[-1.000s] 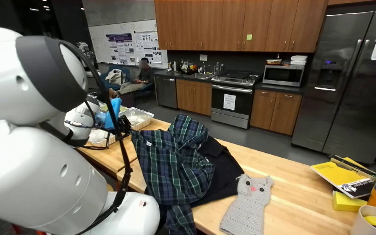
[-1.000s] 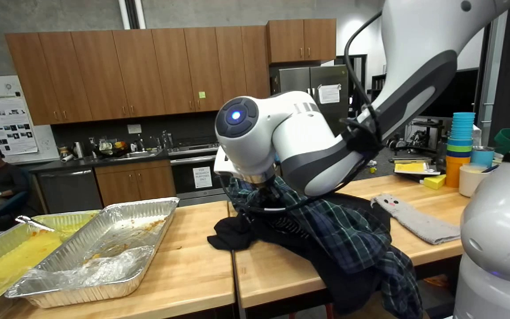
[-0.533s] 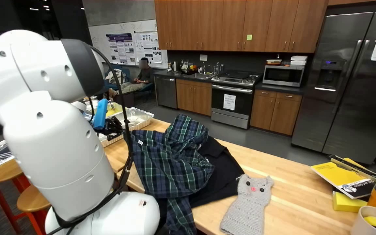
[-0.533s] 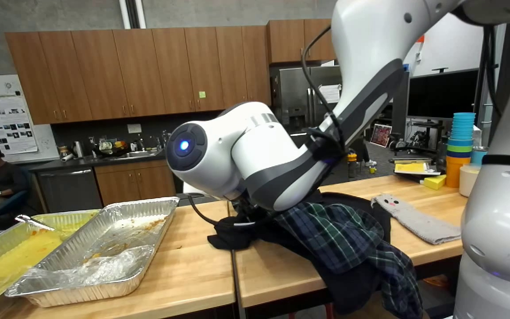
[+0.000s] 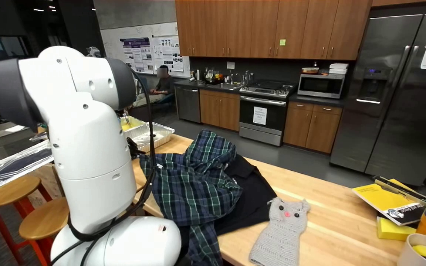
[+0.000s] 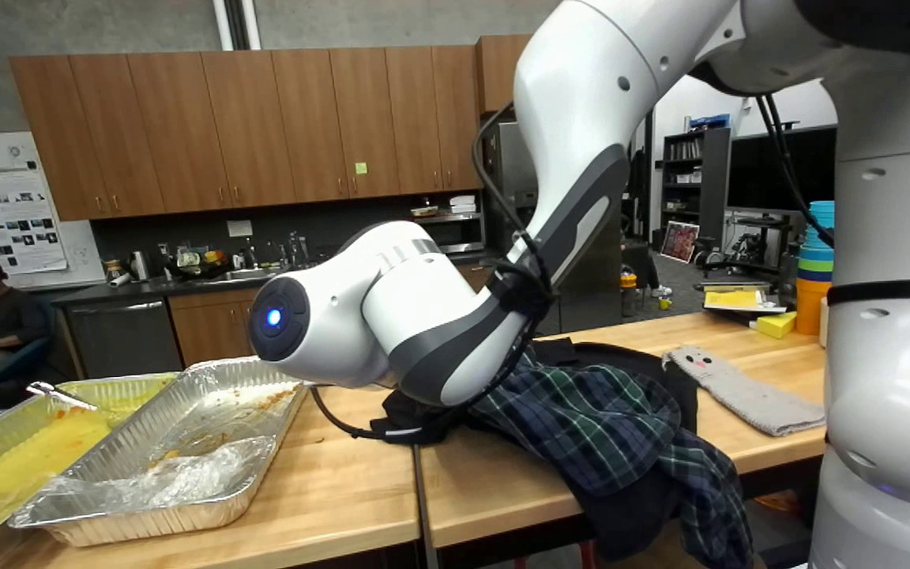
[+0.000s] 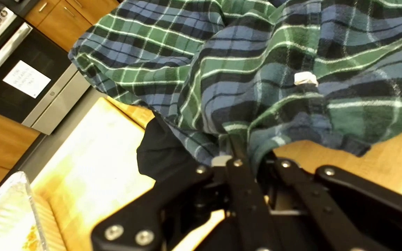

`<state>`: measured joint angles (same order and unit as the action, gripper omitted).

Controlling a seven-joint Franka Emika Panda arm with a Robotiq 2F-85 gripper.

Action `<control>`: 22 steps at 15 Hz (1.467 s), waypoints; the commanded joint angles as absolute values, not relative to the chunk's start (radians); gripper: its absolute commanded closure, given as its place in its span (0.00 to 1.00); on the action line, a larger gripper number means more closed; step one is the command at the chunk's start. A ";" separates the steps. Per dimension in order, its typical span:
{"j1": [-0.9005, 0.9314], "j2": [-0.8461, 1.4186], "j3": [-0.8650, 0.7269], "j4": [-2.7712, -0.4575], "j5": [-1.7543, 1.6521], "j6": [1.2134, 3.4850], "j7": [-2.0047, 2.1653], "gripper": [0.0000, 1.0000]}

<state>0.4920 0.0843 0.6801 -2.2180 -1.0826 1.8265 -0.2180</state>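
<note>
A green and blue plaid shirt (image 5: 198,188) lies bunched over a black garment (image 5: 255,188) at the table edge, its lower part hanging down; it also shows in an exterior view (image 6: 581,419) and the wrist view (image 7: 243,69). My gripper (image 7: 251,155) is shut on a fold of the shirt's near edge, with the cloth running between the fingertips. In an exterior view the gripper (image 5: 134,148) shows partly behind the arm, at the shirt's left edge. In an exterior view the arm's wrist hides it. Black cloth (image 7: 162,153) lies just left of the fingers in the wrist view.
A used foil tray (image 6: 242,482) and a tray of yellow food (image 6: 44,446) stand on the wooden table (image 6: 344,474). A grey knitted animal-face piece (image 5: 283,229) lies beside the garments. Books (image 5: 390,201), a yellow block (image 5: 394,228) and cups (image 6: 814,292) stand farther along.
The arm has swung toward the foil trays and lower, and the gripper has moved with it. The shirt's held edge has shifted the same way; the rest of the shirt barely moved.
</note>
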 commanded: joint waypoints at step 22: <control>0.321 -0.446 0.259 -2.628 -0.939 2.468 -0.035 0.00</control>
